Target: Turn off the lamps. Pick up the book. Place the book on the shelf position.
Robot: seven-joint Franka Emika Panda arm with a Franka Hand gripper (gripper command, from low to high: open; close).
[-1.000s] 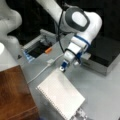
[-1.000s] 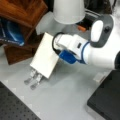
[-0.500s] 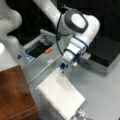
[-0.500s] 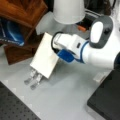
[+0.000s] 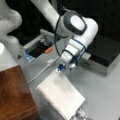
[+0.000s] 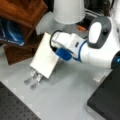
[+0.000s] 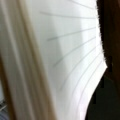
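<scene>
The book point(image 5: 61, 96) is a white lined spiral-bound notebook leaning tilted on a slotted metal stand point(image 6: 33, 77); in both front views it lies just beside the brown wooden shelf position point(image 5: 15, 95). My gripper point(image 5: 65, 67) sits at the book's point(image 6: 45, 57) upper edge, fingers apart, blue fingertip point(image 5: 60, 68) touching or almost touching the cover. In a front view the gripper point(image 6: 60, 53) overlaps the book's right edge. The wrist view is filled by the book's cover point(image 7: 72, 55), very close. A white lamp shade point(image 6: 68, 10) stands behind the arm.
A black-topped grey metal box point(image 5: 105, 55) lies at a front view's right. An open grey tray point(image 5: 37, 48) with an orange item sits behind, and a white cable point(image 5: 41, 72) runs across the table. A blue book point(image 6: 10, 32) rests under the wooden piece point(image 6: 22, 10).
The gripper has eased slightly, at the same height, toward the book's upper edge. The book has not moved on its stand.
</scene>
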